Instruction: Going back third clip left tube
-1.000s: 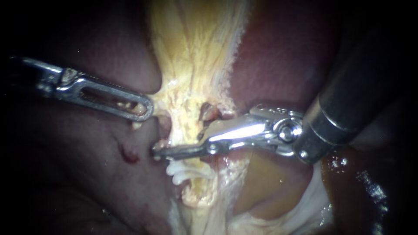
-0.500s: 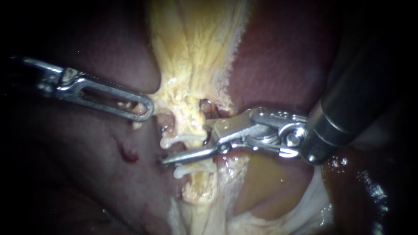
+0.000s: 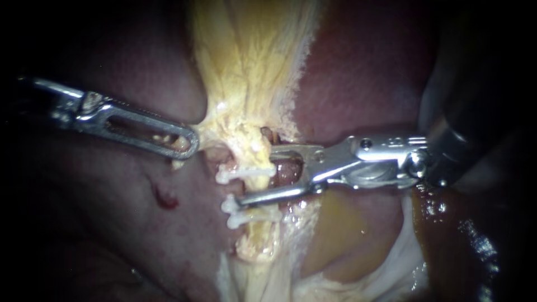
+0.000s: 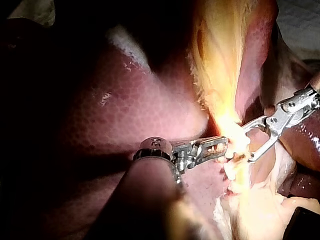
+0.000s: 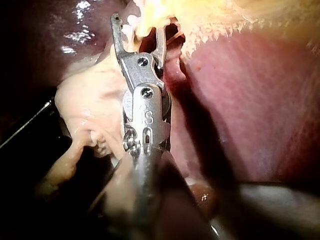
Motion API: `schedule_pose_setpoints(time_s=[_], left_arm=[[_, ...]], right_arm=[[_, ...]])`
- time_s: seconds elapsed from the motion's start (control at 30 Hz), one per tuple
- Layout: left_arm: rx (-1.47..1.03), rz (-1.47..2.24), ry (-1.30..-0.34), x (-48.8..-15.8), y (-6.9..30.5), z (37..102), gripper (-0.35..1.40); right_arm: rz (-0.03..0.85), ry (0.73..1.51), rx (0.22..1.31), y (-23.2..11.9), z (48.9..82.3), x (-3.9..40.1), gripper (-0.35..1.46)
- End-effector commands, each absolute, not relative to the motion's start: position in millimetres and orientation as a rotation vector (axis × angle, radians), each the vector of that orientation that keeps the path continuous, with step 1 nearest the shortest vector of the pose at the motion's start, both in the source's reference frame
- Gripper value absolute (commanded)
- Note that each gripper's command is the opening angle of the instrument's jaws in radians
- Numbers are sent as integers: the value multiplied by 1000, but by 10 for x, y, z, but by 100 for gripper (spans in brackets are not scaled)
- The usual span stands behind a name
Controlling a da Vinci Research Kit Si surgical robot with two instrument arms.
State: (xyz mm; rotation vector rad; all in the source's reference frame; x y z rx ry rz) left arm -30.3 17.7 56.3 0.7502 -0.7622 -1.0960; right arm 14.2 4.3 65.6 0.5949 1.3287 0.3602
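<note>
A pale yellow tube [image 3: 246,150] runs down the middle of the endoscope view between lobes of dark red liver [image 3: 363,67]. Three white clips cross it: one higher [image 3: 246,173], two close together lower [image 3: 238,206] [image 3: 249,219]. My right instrument [image 3: 256,175] comes in from the right with jaws open; they straddle the tube, the lower jaw lying between the upper clip and the lower pair. The right wrist view shows its jaws [image 5: 140,25] spread. My left instrument [image 3: 184,140] has slotted jaws shut on the yellow tissue at the tube's left edge, also seen in the left wrist view [image 4: 220,146].
A small red spot [image 3: 165,198] marks the liver below the left instrument. A tan bulge [image 3: 347,235] and white tissue [image 3: 397,263] lie under the right instrument's shaft [image 3: 464,128]. In the left wrist view my right instrument [image 4: 248,144] stands just past the left jaws.
The right instrument's jaws, earlier shut across the tube, have opened and drawn back to the right, uncovering a white clip on the tube. The left instrument has held still.
</note>
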Motion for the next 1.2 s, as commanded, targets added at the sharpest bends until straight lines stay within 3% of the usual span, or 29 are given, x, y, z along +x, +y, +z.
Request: schedule_pose_setpoints(time_s=[0.03,0.57,0.8,1.2], left_arm=[[750,-1096,-762,-303,177,563,-35],[751,-1096,-762,-303,178,563,-35],[750,-1096,-762,-303,179,566,-35],[743,-1086,-758,-344,166,613,-35]], right_arm=[[354,1329,590,43,654,135,50],[303,1324,546,60,619,54,50],[298,1324,542,59,616,50,50],[297,1324,542,58,616,48,50]])
